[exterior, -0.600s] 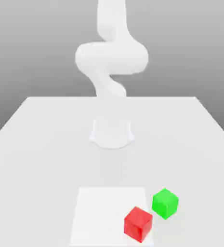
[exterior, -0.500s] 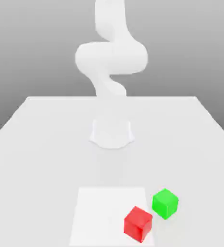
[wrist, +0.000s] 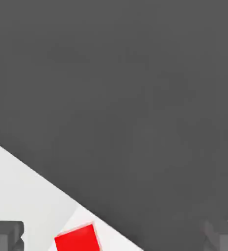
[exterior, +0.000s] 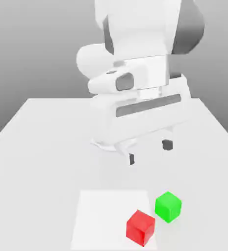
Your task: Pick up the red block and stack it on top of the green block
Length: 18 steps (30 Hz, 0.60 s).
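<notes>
The red block [exterior: 140,227] rests on the white table [exterior: 37,147] near its front edge. The green block [exterior: 168,206] stands just behind it, toward the exterior view's right, a small gap apart. My gripper [exterior: 149,152] hangs open well above the table, behind both blocks, with nothing between its dark fingertips [exterior: 167,144]. In the hand view the red block [wrist: 76,238] lies on the table between the two fingers [wrist: 5,234], nearer to one of them; the gripper [wrist: 114,236] is far above it.
A paler square patch [exterior: 101,215] marks the table under the red block. The arm's large white hand and wrist [exterior: 140,98] stand in front of the robot base. The table's far edge [wrist: 32,169] meets a dark background.
The hand has swung into the exterior view, close and large, in front of the base, its fingers apart. Both blocks lie where they were.
</notes>
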Motion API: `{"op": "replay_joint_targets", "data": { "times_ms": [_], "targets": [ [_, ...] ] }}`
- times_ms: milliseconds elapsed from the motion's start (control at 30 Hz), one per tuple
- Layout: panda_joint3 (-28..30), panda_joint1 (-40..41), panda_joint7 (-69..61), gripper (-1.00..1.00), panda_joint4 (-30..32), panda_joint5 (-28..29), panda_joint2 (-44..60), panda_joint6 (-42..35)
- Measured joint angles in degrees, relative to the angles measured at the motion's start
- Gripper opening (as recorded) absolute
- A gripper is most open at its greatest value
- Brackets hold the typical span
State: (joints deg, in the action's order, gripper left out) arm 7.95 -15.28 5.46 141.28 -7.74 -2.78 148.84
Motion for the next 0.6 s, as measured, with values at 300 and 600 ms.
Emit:
{"op": "replay_joint_targets", "data": {
  "times_ms": [300, 600],
  "targets": [
    [-1.2, -0.3, -9.1, 0.0, 2.4, 2.9, 17.9, 10.0],
    [-3.0, 1.1, -10.5, -1.0, 1.5, 1.2, 24.1, 15.0]
  ]
}}
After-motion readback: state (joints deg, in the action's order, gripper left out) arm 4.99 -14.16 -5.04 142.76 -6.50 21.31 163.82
